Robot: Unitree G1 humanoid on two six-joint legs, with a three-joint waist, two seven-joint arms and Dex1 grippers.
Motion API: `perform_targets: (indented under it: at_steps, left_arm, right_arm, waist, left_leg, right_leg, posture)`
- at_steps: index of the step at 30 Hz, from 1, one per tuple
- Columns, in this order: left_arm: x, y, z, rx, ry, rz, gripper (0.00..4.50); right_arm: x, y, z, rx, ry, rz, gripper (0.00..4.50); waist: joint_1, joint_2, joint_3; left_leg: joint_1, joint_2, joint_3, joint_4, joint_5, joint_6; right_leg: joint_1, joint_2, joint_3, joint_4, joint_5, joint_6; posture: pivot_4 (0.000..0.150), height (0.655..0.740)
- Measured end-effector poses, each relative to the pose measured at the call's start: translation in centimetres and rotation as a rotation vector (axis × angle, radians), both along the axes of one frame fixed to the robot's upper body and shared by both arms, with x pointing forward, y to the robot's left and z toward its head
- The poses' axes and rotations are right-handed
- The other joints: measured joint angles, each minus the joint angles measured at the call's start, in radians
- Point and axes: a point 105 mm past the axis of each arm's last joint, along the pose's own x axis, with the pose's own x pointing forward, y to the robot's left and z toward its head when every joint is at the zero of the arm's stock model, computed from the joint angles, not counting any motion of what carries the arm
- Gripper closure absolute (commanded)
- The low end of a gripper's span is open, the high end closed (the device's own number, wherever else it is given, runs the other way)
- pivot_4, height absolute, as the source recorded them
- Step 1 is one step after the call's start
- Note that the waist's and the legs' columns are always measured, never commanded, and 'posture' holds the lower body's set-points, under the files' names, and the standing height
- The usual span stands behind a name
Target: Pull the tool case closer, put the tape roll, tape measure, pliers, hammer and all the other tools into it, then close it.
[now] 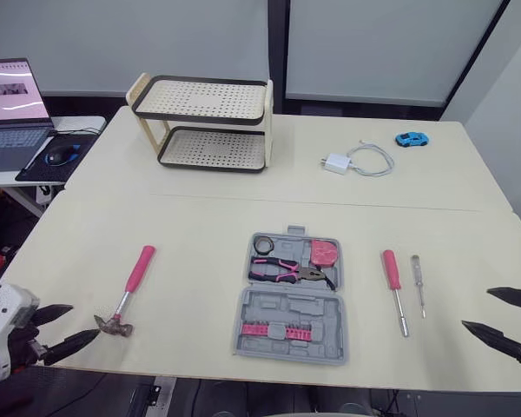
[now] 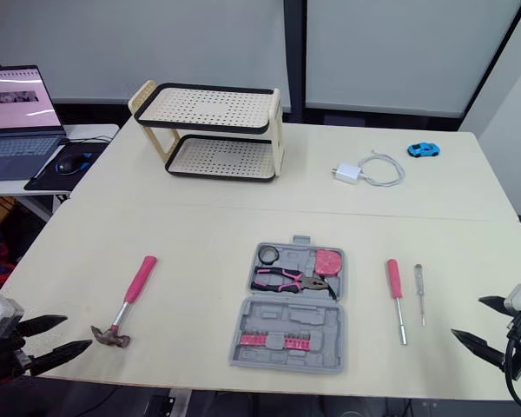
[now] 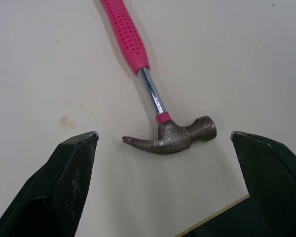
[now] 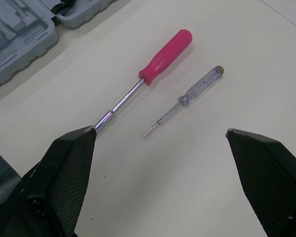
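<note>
far left, off the table (image 1: 200, 226), i see a laptop (image 1: 9, 113) with a mouse (image 1: 61, 155) on a side desk. my left gripper (image 1: 84, 320) sits at the table's near left corner, fingers spread wide and holding nothing. in the left wrist view the hammer's steel head lies between the two fingers, with a gap on each side. the hammer (image 1: 132, 285) lies flat on the table, its pink handle pointing away from me.

further back stands a two-tier perforated rack (image 1: 204, 122). the tool case (image 1: 291, 306) lies open in the middle, close to the near edge. in its far half i see the tape roll (image 1: 263, 244), the pliers (image 1: 288, 272) and the tape measure (image 1: 324, 253). the near half holds a row of pink bits (image 1: 276, 330).

behind, a white charger with its cable (image 1: 356, 161) rests on the far table. right of the case lie a pink screwdriver (image 1: 393, 282) and a thin clear screwdriver (image 1: 418, 282), side by side and apart. a blue toy car (image 1: 412, 139) sits far back. my right gripper (image 1: 476, 309) hangs at the near right, fingers wide apart and empty, the screwdrivers just ahead of it.
</note>
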Motion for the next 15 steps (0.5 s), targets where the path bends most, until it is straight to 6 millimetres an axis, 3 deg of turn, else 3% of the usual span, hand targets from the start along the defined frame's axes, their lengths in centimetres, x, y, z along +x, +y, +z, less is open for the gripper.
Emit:
perform_targets:
  at_steps: [5,9,15]
  left_arm:
    - [1.2,-6.1,0.9,-0.019,-0.032,-0.301,0.00]
    - [2.8,-10.7,2.9,-0.040,-0.126,-0.505,0.00]
    - [4.9,-16.5,5.6,-0.122,-0.265,-0.726,0.00]
  right_arm:
    - [-0.5,0.6,-0.2,-0.011,-0.002,0.016,0.02]
    - [-0.1,1.4,-0.9,0.005,-0.056,-0.025,0.02]
    - [2.4,3.5,-3.3,0.040,-0.163,-0.138,0.02]
  waist:
    - [0.002,0.000,0.000]
    - [0.002,0.000,0.000]
    - [-0.006,0.001,0.000]
  left_leg:
    - [-0.001,0.000,0.000,0.000,0.000,0.000]
    - [0.000,0.000,0.000,0.000,0.000,0.000]
    - [0.000,0.000,0.001,0.001,0.000,0.000]
  right_leg:
    - [0.000,0.000,0.000,0.000,0.000,0.000]
    - [0.000,0.000,0.000,0.000,0.000,0.000]
    - [0.000,0.001,0.001,0.001,0.001,0.000]
  posture:
    - [0.150,0.7350]
    - [0.150,0.7350]
    - [0.150,0.7350]
